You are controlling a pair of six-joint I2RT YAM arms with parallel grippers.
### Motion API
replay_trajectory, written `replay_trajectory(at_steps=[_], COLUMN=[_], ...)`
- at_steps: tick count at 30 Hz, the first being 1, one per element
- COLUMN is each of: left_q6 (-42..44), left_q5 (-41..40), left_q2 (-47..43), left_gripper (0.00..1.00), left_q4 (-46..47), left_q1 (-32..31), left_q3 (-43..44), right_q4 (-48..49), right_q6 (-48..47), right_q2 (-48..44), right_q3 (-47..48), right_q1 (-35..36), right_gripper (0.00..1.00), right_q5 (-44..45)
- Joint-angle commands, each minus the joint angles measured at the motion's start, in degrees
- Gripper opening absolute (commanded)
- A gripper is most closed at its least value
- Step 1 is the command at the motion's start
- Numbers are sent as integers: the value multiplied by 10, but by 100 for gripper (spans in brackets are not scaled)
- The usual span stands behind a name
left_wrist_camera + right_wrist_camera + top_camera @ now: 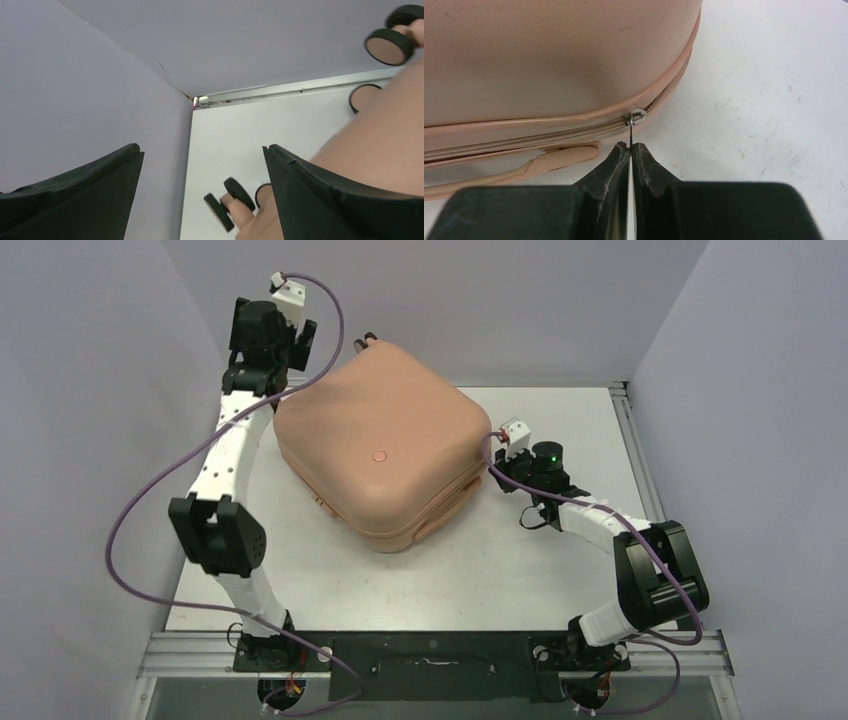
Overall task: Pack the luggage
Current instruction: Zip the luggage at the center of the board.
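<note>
Right wrist: right gripper (629, 148) low, pinching zipper pull (630, 131) of luggage (549, 55); left gripper (201, 150) spread wide beside wheels (389, 46)

Two slim arms, left arm (228, 450) and right arm (600, 518): white shells on the links, chunky black housings at the joints. Purple cable (110, 540) looped along each, with a small white connector block near the wrist. Green light (545, 452) on the right wrist's black motor housing. Left tool (201, 148) and right tool (630, 146): black, wedge-shaped, scuffed fingers. Black base plate (430, 665) across a grey metal rail.
</note>
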Motion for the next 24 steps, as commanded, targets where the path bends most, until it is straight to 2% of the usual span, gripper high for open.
replay_trajectory(at_steps=[1,5,11,15,18,24], left_q6=[-4,44,79,110,108,95], left_q5=[-143,-193,-214,-223,-222,-223], left_q2=[123,234,392,412,402,401], left_gripper=[96,96,96,96,96,96], left_q4=[72,104,44,94,136,177], left_q1=[-20,-34,-55,-78,-87,-96], left_q3=[107,205,385,340,279,219], right_q4=[22,30,43,48,55,72], right_q6=[-5,-9,-13,-18,-20,-12], right_q2=[-14,-19,-9,18,42,83], right_q3=[-4,-9,-12,2,17,54], right_q1=[-2,-5,-23,-39,-48,-56], right_gripper=[5,5,5,5,5,5], right_q5=[-20,-20,-25,-9,18,82])
